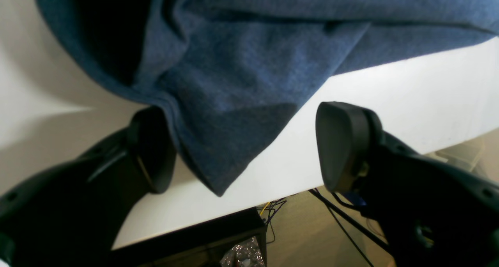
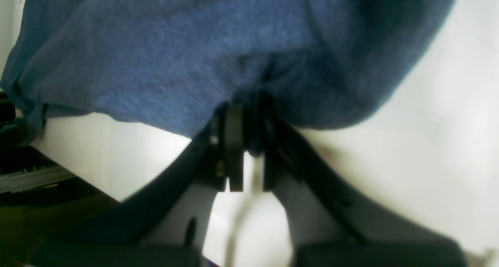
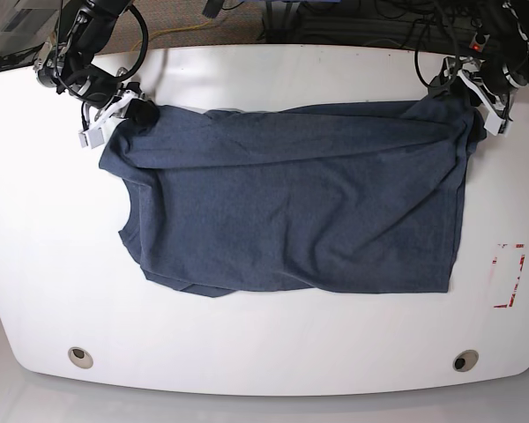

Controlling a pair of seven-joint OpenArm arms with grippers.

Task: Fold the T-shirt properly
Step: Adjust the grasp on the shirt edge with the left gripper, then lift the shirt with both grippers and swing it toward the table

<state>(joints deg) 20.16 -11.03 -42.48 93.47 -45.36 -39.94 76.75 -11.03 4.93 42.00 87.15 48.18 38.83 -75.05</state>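
The left fingers gape around a corner at two o'clock, the right fingers pinch cloth at eleven; the T-shirt seems barely folded, most folding left

Navy-blue shirt, soft and heathered, spread wide across the white table, far edge bunched into long creases, two far corners crumpled, body lying fairly smooth toward the near side, lower edge uneven, one pointed fold poking out.
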